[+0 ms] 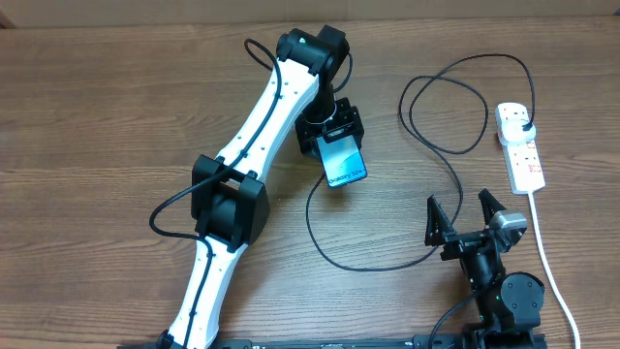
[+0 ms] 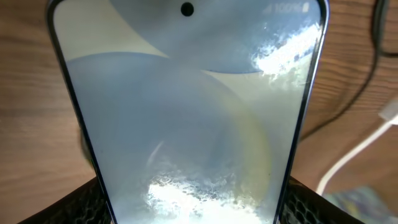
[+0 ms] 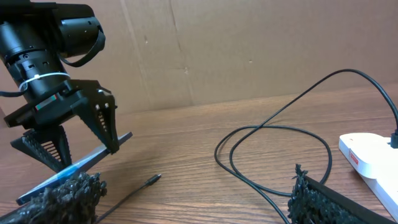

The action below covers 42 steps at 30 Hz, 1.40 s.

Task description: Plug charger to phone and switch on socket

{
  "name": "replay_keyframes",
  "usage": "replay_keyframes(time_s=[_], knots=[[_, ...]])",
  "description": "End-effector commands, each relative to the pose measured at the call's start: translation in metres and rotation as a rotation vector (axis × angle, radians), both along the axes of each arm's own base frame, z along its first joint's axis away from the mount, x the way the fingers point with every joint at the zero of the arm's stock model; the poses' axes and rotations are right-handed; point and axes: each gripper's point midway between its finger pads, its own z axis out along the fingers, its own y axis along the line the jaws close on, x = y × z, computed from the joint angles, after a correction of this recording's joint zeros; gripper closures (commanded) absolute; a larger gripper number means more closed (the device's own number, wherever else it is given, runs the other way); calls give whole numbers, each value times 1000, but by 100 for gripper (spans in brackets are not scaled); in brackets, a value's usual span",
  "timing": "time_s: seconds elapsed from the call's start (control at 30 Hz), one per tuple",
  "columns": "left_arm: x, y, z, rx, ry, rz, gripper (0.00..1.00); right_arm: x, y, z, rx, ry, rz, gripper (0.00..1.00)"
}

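Observation:
My left gripper (image 1: 329, 128) is shut on the phone (image 1: 345, 161) and holds it tilted above the table, lit screen up. The screen fills the left wrist view (image 2: 186, 112), with the fingers at its lower corners. The right wrist view shows the phone edge-on (image 3: 78, 163). The black charger cable (image 1: 455, 174) runs from its plug in the white socket strip (image 1: 521, 150) in loops across the table. Its connector tip (image 3: 155, 178) lies loose on the wood near the phone (image 1: 323, 183). My right gripper (image 1: 463, 221) is open and empty at the front right, with the tip ahead of its fingers (image 3: 193, 202).
The strip's thick white cord (image 1: 544, 252) runs toward the front edge, right of my right arm. The strip also shows in the right wrist view (image 3: 367, 155). A cardboard wall (image 3: 249, 43) stands behind the table. The left arm (image 1: 242, 184) stretches diagonally across the middle.

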Motion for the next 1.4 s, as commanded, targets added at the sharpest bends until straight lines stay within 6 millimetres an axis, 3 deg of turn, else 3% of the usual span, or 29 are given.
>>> replay_keyframes(time_s=[0.0, 0.1, 0.33, 0.5, 1.0, 1.37], knots=[[-3, -17, 17, -111, 77, 81, 45, 0, 2, -2, 0, -3, 9, 0], [-1, -15, 20, -128, 124, 151, 48, 0, 2, -2, 0, -3, 9, 0], [1, -12, 31, -177, 238, 281, 45, 0, 2, -2, 0, -3, 9, 0], [10, -9, 49, -314, 315, 330, 45, 0, 2, -2, 0, -3, 9, 0], [45, 50, 77, -494, 420, 512, 42, 0, 2, -2, 0, -3, 9, 0], [50, 53, 93, -591, 463, 535, 42, 0, 2, -2, 0, -3, 9, 0]])
